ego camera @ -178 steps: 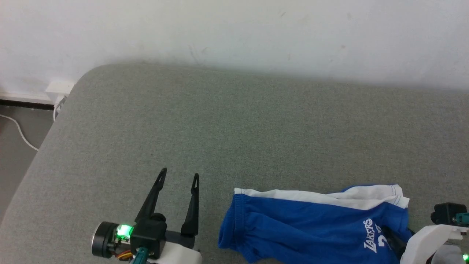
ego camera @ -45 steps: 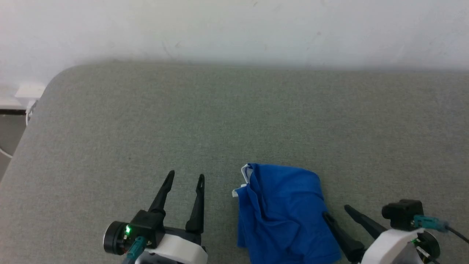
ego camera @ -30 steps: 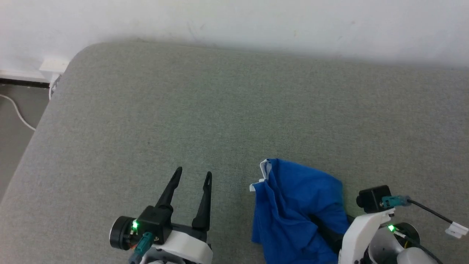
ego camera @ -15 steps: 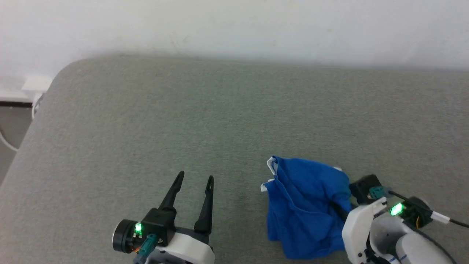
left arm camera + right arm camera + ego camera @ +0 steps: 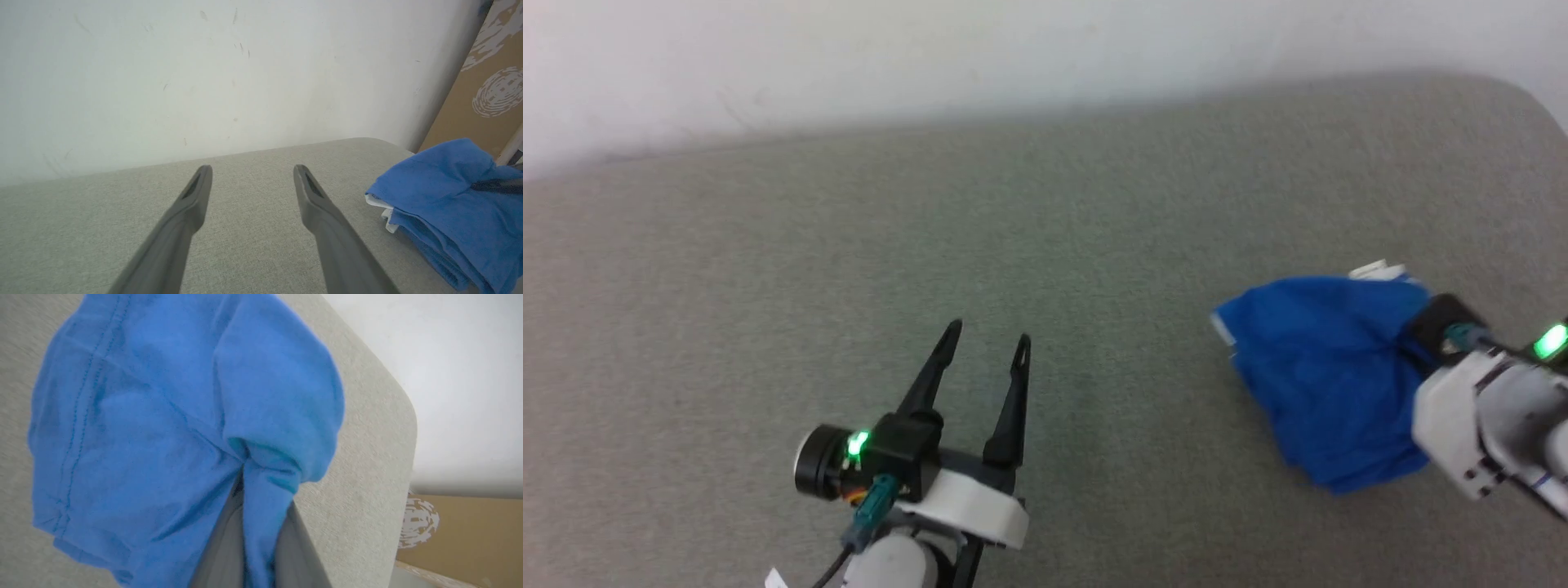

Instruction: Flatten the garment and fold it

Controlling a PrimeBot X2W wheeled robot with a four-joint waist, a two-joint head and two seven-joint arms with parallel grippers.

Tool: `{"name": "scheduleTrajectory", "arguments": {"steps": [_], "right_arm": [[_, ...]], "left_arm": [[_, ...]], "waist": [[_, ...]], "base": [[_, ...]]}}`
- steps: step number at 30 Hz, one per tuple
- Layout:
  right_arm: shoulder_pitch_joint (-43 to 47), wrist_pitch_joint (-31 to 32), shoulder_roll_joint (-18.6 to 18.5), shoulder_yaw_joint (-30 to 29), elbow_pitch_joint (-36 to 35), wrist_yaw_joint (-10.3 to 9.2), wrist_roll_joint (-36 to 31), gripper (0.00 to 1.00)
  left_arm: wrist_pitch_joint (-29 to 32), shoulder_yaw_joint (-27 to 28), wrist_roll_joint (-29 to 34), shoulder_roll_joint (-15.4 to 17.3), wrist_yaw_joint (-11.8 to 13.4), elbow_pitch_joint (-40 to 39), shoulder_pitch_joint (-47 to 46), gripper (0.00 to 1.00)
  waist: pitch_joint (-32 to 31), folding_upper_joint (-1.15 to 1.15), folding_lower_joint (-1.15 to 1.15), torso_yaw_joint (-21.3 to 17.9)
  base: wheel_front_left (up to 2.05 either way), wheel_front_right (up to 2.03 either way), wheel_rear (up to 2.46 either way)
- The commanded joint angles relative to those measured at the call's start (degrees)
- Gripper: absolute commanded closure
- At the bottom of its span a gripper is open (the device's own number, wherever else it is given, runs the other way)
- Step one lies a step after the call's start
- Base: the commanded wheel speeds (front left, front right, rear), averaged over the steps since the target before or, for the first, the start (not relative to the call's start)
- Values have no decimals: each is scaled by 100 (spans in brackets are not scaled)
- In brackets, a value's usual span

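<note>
On our left, the left gripper [image 5: 988, 333] hovers well above the grey upholstered surface [image 5: 768, 245], its two dark fingers spread apart and holding nothing. In the left wrist view there is only bare grey weave between them, with the white wall [image 5: 204, 61] beyond.

Further right, well apart from that gripper, the blue shorts [image 5: 1323, 384] are held in a compact folded bundle near the surface's rounded right corner. A sliver of white trim shows at the bundle's left edge and another at its top. We see no waistband or leg opening laid out flat.

At the far right, the right gripper [image 5: 257, 539] is clamped on a pinch of the blue cloth. In its wrist view a fold of fabric runs down between the two fingers [image 5: 220, 551] and the rest billows over them.

We judge the folding to be done, with the shorts now being moved to the right, since the cloth is gathered into one layered bundle in a single hold.

The next move is for the right gripper alone to carry the folded shorts away and put them down. The empty left gripper can stay open and need not take the shorts. The shorts are already folded and need no spreading. The thin fabric is likely to slip or drag in a clump if pulled from one point alone.
</note>
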Motion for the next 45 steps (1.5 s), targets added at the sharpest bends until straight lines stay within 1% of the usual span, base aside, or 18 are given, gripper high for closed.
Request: {"name": "scheduleTrajectory", "arguments": {"steps": [1,4,8,12,16,19,24,28,33,34,35,40,43,45], "right_arm": [[-177,-65,-138,47,71,-11,83,100],[-359,-256,-438,59,308,-11,207,100],[-509,-593,-739,-92,776,-11,289,100],[-580,-989,-992,-372,1441,-11,326,100],[-650,-1415,-1167,-672,2202,-11,296,100],[-761,-1728,-1229,-932,2766,-11,238,100],[-1027,-2103,-1277,-1275,3544,-11,-59,100],[-1289,-2368,-1228,-1508,3981,-11,-356,100],[-1466,-2428,-1034,-1658,4391,-11,-679,100],[-1493,-2490,-1011,-1707,4441,-11,-726,69],[-1512,-2541,-988,-1752,4496,-11,-770,0],[-1558,-2679,-903,-1840,4617,-11,-894,0],[-1582,-2757,-832,-1924,4623,-11,-723,0],[-1555,-2758,-871,-1874,4573,-11,-648,0]], "left_arm": [[-27,-29,18,-1,16,-40,-161,0],[-27,-84,78,-1,-5,-96,-375,0],[-27,-164,147,-1,-58,-174,-639,0],[-27,-240,216,-1,-91,-268,-810,0],[-27,-266,268,-1,-97,-328,-917,0],[-27,-256,307,-1,-96,-364,-987,0],[-27,-237,364,-1,-125,-437,-1075,0],[-27,-227,392,-1,-128,-455,-1100,0],[-27,-241,355,-1,-107,-439,-1106,0],[-27,-244,339,-1,-94,-427,-1098,0],[-27,-244,323,-1,-82,-411,-1083,0],[-27,-236,237,-1,-40,-342,-997,0],[-27,-230,156,-1,-14,-270,-900,0],[-27,-235,103,-1,0,-209,-824,0]], "waist": [[624,0,0,-465],[958,0,0,-487],[1323,0,0,-377],[1620,0,0,-233],[1853,0,0,-86],[2013,0,0,-9],[2231,0,0,83],[2313,0,0,121],[2282,0,0,174],[2248,0,0,183],[2198,0,0,189],[1910,0,0,203],[1616,0,0,208],[1372,0,0,229]], "base": [[0,0,0],[0,0,0],[0,0,0],[0,0,0],[0,0,0],[0,0,0],[0,0,0],[0,0,0],[0,0,0],[0,0,0],[0,0,0],[0,0,0],[0,0,0],[0,0,0]]}}
